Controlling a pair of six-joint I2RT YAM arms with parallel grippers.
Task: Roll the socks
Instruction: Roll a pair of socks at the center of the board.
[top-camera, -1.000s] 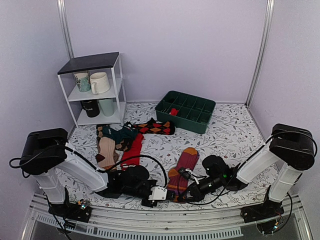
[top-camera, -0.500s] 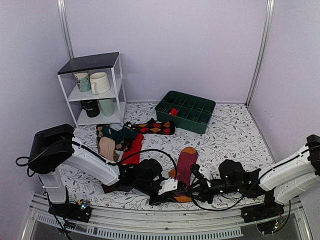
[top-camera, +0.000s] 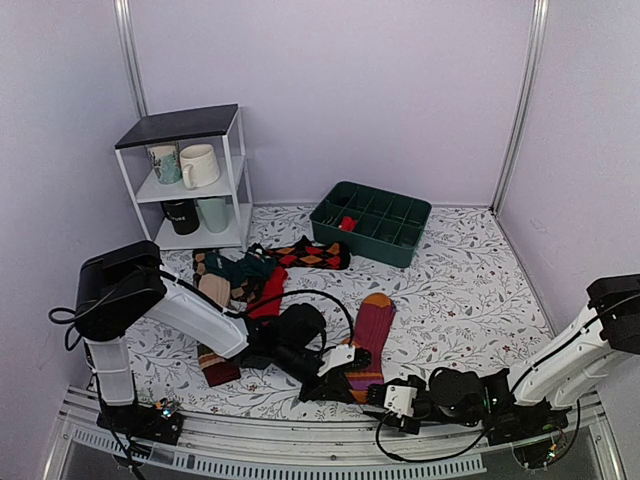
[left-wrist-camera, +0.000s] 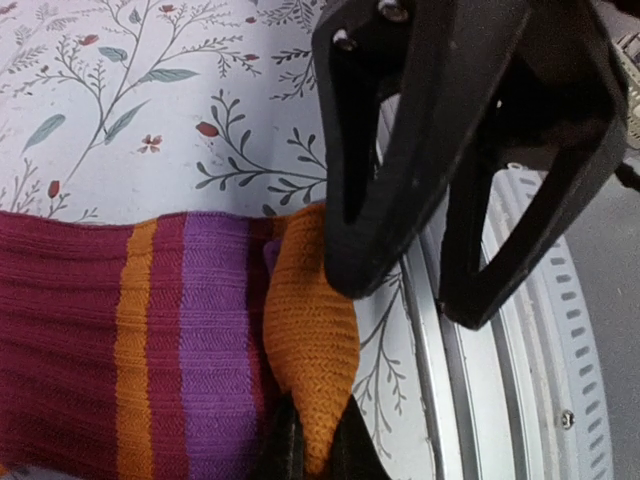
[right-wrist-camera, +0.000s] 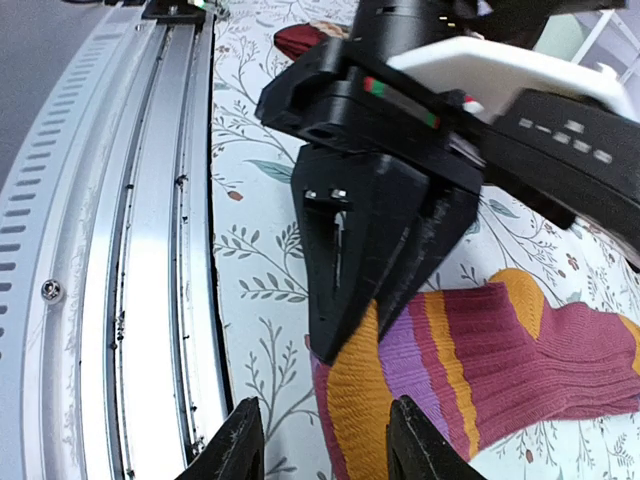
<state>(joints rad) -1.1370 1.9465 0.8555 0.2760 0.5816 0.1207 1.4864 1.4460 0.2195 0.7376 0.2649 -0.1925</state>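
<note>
At the near edge of the table (top-camera: 470, 280), the right gripper (right-wrist-camera: 325, 405) lies with fingers spread wide, holding nothing, one tip just beside the orange cuff of the maroon sock (top-camera: 372, 325). The left gripper (left-wrist-camera: 318, 440) is pinched tight on that cuff. The sock stretches away mid-table; other socks (top-camera: 240, 275) lie heaped far left.

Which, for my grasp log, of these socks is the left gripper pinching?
The maroon sock with purple-orange stripes, pinched at its orange cuff by the left gripper; the other socks lie farther back.
</note>
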